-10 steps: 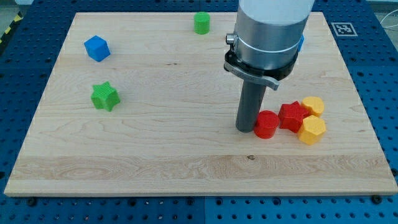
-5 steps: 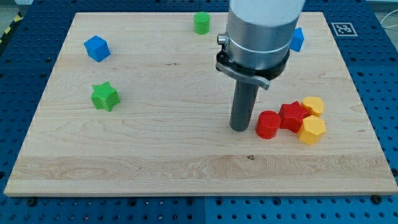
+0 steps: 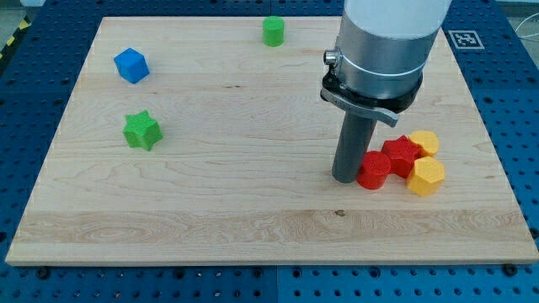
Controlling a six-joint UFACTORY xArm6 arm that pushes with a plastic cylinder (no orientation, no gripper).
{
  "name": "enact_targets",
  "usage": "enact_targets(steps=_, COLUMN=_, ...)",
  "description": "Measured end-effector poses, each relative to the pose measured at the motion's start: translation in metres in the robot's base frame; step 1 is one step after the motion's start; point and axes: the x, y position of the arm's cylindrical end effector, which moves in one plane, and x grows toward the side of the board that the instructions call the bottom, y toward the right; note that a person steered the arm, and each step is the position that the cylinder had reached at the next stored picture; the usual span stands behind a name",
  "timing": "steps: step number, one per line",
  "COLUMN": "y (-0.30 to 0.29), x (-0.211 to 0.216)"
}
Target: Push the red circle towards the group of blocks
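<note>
The red circle (image 3: 373,170) lies on the wooden board at the view's lower right. It touches a red block (image 3: 399,156) to its right. Two yellow blocks sit there too, one (image 3: 424,143) behind and one (image 3: 424,178) in front, all packed together. My tip (image 3: 345,178) stands on the board against the red circle's left side. The rod rises into a wide grey arm body.
A green star (image 3: 141,130) lies at the view's left. A blue block (image 3: 131,65) sits at the upper left. A green block (image 3: 273,31) sits near the top edge. The board's right edge (image 3: 493,151) is close to the yellow blocks.
My tip drew back left, then moved right again into the red circle. The circle slid right against the red block; the group shifted slightly right. The arm now hides a blue block at upper right.
</note>
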Motion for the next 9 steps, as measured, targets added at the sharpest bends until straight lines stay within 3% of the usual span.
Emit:
enact_targets(steps=3, y=0.000, x=0.010)
enact_targets(steps=7, y=-0.001, x=-0.023)
enact_targets(steps=9, y=0.017, x=0.001)
